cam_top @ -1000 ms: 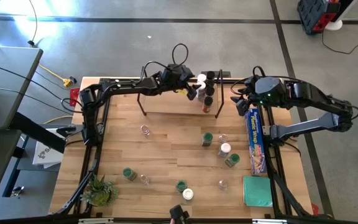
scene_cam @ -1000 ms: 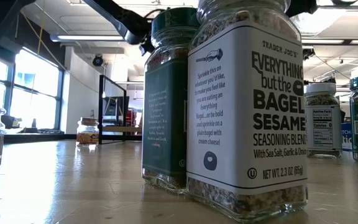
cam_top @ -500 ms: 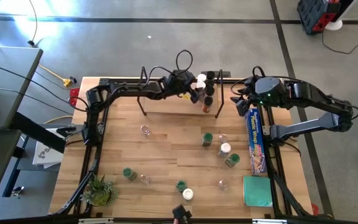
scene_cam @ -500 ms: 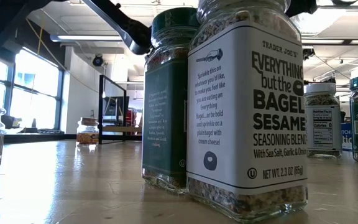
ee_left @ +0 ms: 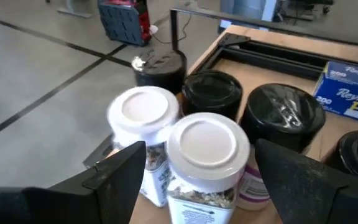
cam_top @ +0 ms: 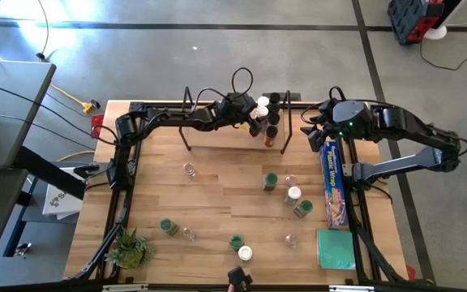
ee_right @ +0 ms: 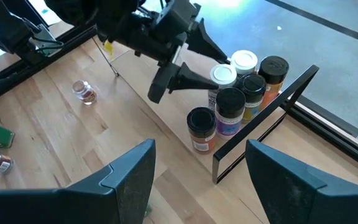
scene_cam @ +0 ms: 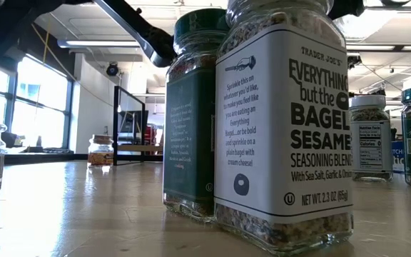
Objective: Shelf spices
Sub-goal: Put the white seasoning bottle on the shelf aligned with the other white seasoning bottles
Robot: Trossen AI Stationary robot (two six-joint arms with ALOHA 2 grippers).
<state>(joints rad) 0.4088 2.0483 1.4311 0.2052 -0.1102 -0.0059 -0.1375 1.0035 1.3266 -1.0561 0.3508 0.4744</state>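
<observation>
Nearest the low camera, a bagel seasoning jar point(scene_cam: 284, 121) and a green-lidded jar point(scene_cam: 191, 114) stand on the table point(cam_top: 217, 191), with more spice jars point(cam_top: 270, 181) scattered loose across its middle and near edge, still to be put away.

Farther back, the shelf point(cam_top: 217, 134) holds a tight cluster of shelved jars point(ee_right: 232, 102) at its right end. The left jaws point(ee_left: 194, 168) reach over that cluster, spread wide either side of a white-lidded jar point(ee_left: 208, 146) that stands on the shelf board. Whether the fingers touch its sides cannot be told; it looks set down rather than pinched.

The jars are packed touching, so the risk, as a judgement, is that pulling the left jaws away at a slant would let a finger catch the second white-lidded jar point(ee_left: 145, 112) or the black-lidded jars point(ee_left: 213, 93) behind, tipping one off the back edge.

Beyond the shelf's right end frame, the right jaws point(ee_right: 197, 180) hover spread and empty above the blue plastic-wrap box point(cam_top: 333, 182)
</observation>
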